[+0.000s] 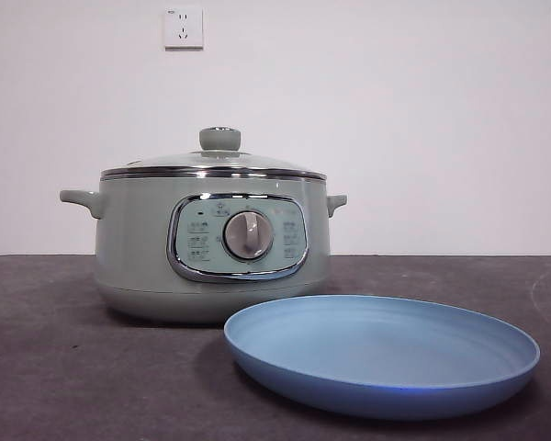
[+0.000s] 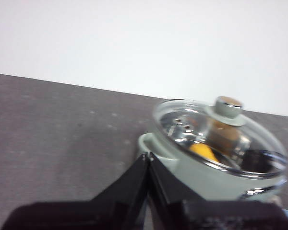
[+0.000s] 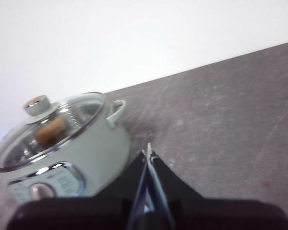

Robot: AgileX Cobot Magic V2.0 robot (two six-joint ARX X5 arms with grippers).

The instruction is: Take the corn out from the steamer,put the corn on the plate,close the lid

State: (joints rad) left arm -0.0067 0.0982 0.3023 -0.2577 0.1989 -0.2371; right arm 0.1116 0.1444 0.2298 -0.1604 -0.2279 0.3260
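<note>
The sage-green steamer stands on the dark table with its glass lid seated on it, knob up. In front of it to the right lies the light-blue plate, with nothing on it. Through the lid in the left wrist view a yellow piece of the corn shows inside the steamer. The right wrist view shows the corn under the lid too. My left gripper is shut, short of a side handle. My right gripper is shut beside the steamer. Neither arm shows in the front view.
A white wall with a socket stands behind the table. Dark tabletop spreads to the left of the plate and around the steamer.
</note>
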